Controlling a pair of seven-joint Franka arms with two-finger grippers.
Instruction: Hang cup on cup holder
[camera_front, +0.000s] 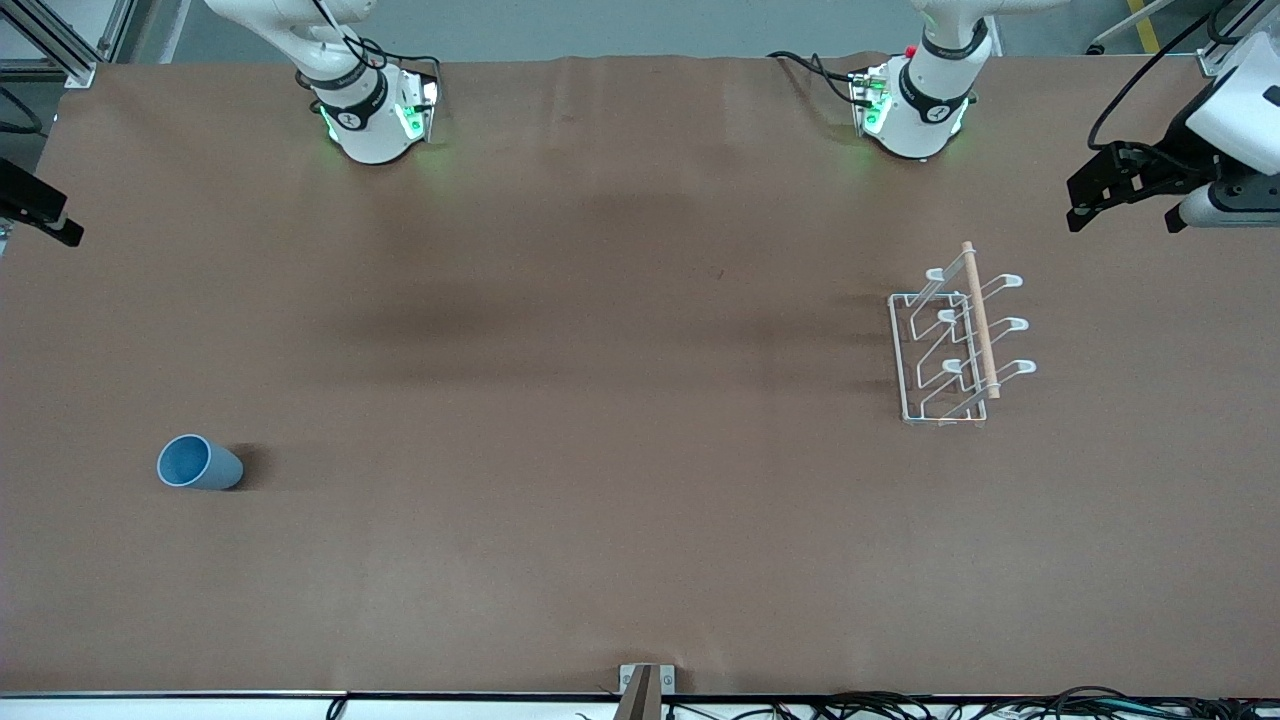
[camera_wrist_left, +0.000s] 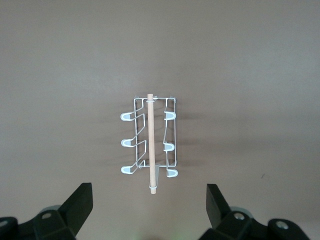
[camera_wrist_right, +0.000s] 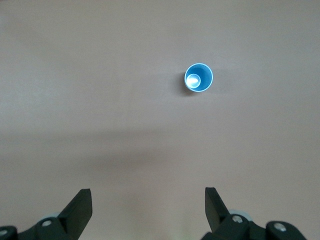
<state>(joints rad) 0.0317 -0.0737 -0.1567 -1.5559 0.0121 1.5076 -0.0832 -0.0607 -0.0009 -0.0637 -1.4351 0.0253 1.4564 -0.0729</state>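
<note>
Cup (camera_front: 199, 463) stands lower left on the counter (camera_front: 600, 400); cup holder (camera_front: 955, 340) sits upper right. Left tool (camera_wrist_left: 149, 207) and right tool (camera_wrist_right: 148, 207) both gape wide, holding nothing.

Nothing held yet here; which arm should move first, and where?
Probably the right gripper, open and high above the table, should descend toward the cup standing upright at its end. The cup holder stands empty under the open, waiting left gripper.

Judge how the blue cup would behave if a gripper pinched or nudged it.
The cup stands upright, mouth up, and looks like thin plastic, so probably light and easily tipped by a nudge. Its smooth tapered wall may slip in a pinch. Once tipped, it would likely roll in an arc.
</note>
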